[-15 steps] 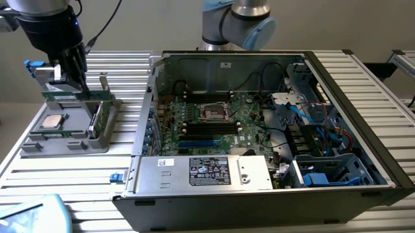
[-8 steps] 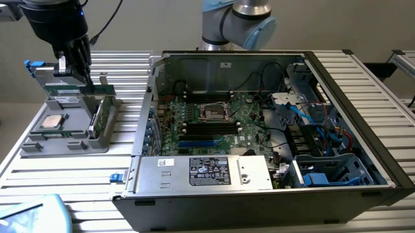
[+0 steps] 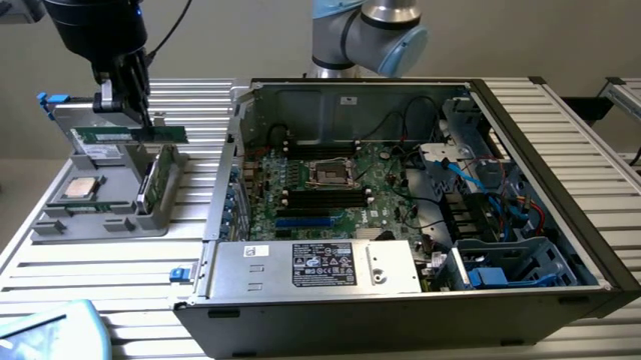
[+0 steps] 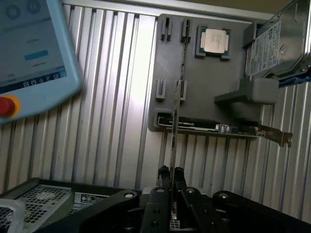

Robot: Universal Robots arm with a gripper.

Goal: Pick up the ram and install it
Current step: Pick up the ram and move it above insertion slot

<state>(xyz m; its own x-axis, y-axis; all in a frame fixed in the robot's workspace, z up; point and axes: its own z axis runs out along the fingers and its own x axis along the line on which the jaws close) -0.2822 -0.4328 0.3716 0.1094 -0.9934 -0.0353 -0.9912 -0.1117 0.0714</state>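
Ram hangs level over the grey holder, at ten o'clock from the open case. The tool pinches its top edge, probably to keep the contact edge free.

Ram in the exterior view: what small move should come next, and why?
Probably carry the ram toward the exterior view's right, to the open case: the gripper is shut on it, and it appears lifted off the gray holder, not yet over the motherboard.
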